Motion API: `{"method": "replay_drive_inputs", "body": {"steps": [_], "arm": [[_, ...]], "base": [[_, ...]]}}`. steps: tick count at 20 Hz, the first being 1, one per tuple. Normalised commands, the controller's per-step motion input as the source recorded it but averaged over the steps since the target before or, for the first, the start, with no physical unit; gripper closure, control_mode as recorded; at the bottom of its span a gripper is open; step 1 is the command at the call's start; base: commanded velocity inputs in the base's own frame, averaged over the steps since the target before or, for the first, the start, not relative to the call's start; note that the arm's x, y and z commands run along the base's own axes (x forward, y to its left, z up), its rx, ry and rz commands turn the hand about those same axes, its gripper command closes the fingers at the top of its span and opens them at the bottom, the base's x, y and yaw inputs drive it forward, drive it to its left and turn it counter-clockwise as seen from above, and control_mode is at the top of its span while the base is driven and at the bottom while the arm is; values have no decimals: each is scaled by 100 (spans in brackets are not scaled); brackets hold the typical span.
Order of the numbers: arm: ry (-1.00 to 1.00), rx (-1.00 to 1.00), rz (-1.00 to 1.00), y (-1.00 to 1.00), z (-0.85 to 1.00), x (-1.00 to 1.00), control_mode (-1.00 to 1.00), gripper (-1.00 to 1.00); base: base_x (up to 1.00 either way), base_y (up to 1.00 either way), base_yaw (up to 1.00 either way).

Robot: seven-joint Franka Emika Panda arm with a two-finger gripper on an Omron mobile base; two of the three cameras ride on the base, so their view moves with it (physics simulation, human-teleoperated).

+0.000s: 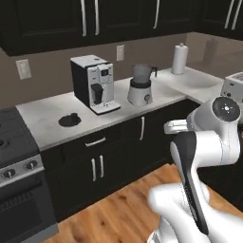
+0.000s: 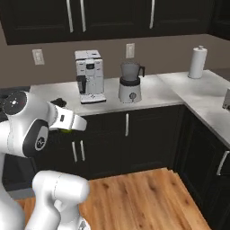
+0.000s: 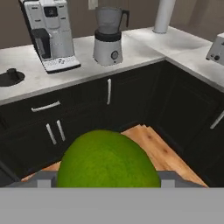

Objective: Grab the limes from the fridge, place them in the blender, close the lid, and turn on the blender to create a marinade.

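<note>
Along the bench (image 1: 47, 114), blender (image 3: 108, 36) beside coffee machine (image 3: 50, 35), lid (image 3: 9, 76) at the left edge; my claw (image 3: 107, 183) is grasping a lime (image 3: 107, 162).

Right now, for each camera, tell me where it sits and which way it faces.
Left base view: behind the arm's left, facing the counter; white arm at lower right.
Right base view: behind its right, same counter; arm at lower left.
Hand view: on the hand, facing along the gripper, which holds a lime, toward the cabinets.
All three share the coffee machine, blender, lid and paper towel roll.
</note>
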Motion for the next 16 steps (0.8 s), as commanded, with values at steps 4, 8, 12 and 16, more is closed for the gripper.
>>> {"method": "replay_drive_inputs", "body": {"steps": [4,8,12,16], "arm": [[0,0,0,0,0,0,100,100],[0,0,0,0,0,0,100,100],[0,0,0,0,0,0,100,100],[0,0,0,0,0,0,100,100]], "base": [[98,-66,18],[90,-58,19],[75,-39,20],[50,-18,21]]}}
